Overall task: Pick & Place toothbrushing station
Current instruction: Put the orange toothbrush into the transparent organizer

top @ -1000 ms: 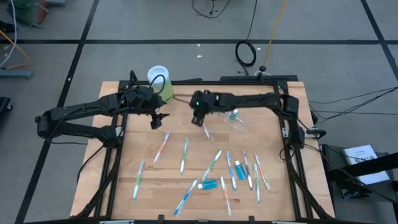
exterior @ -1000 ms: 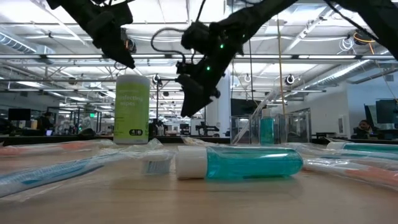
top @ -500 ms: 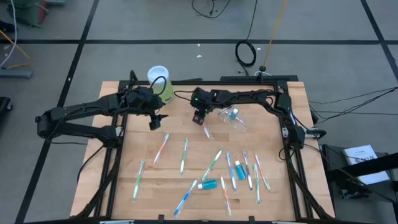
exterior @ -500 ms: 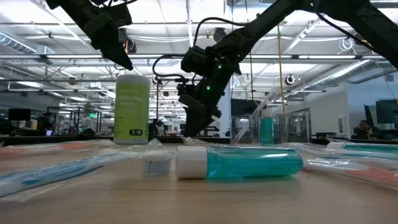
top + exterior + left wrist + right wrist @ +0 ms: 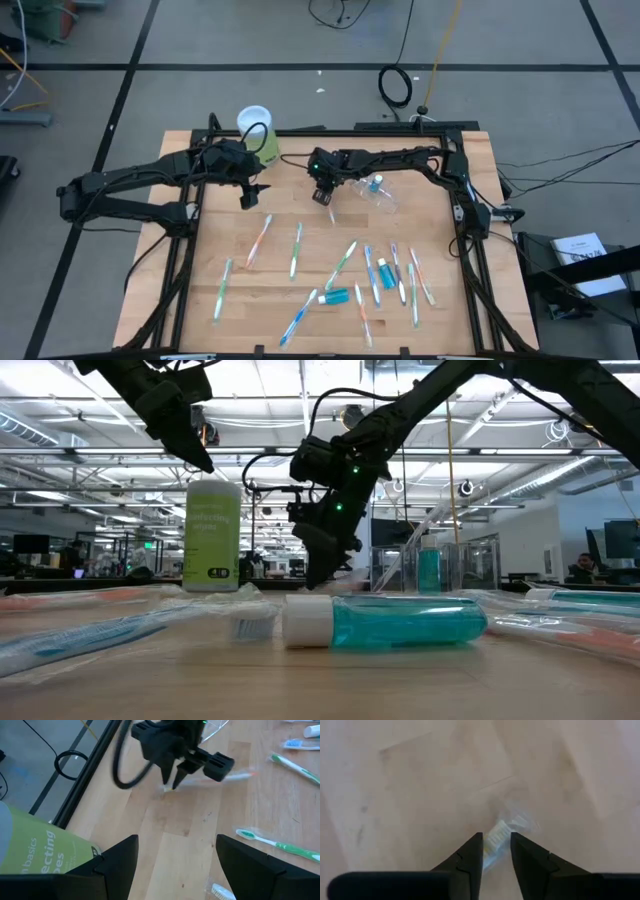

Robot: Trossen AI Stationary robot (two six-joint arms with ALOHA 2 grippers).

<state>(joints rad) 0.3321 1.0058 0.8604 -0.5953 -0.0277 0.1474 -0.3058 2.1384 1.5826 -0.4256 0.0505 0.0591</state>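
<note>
Grey floor with dark lines, strip-lit ceiling

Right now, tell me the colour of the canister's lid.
White, on the light-green canister; the high view shows the lid best.

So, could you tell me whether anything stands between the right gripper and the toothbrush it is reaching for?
Nothing visible does: the right gripper already has its fingers on either side of the toothbrush head, on bare table.

Even bright overhead light, soft shadows, right wrist view blurred
</note>
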